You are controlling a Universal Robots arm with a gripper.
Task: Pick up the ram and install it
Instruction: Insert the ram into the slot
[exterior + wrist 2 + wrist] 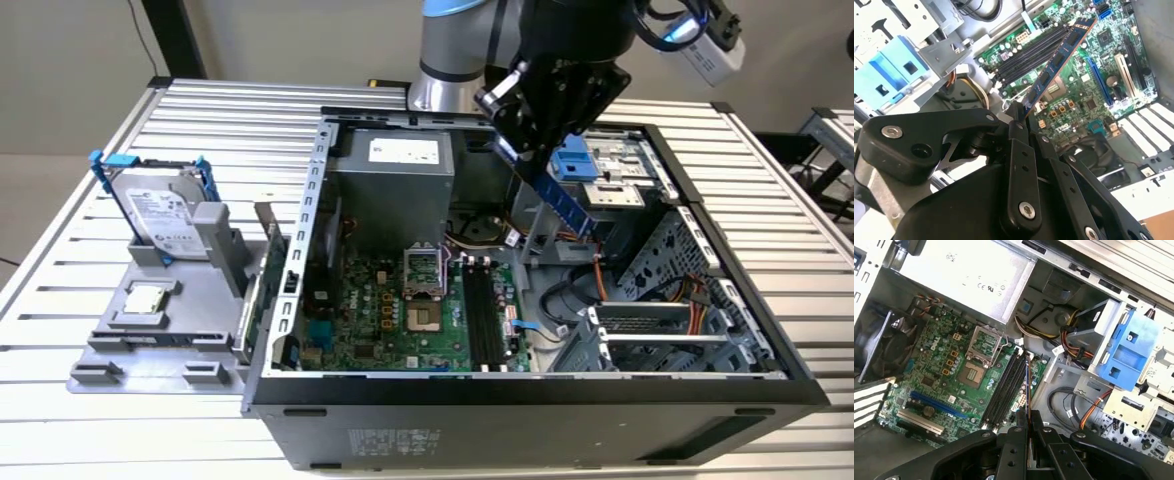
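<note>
ram (1056, 62) blue, black chips. motherboard (354, 335) green, slots (483, 320) black. drive caddy (1126, 352) light blue. end effector (1019, 119) black. bench (801, 200) pale, ribbed.

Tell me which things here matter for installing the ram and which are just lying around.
For the job: the ram, held by the gripper; the black memory slots on the motherboard.
Lying about: the hard drive and the processor chip on the grey holder beside the case; the blue drive bracket.

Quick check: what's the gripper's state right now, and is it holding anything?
Gripper: shut, holding the ram by one end above the open case, not seated in a slot.
</note>
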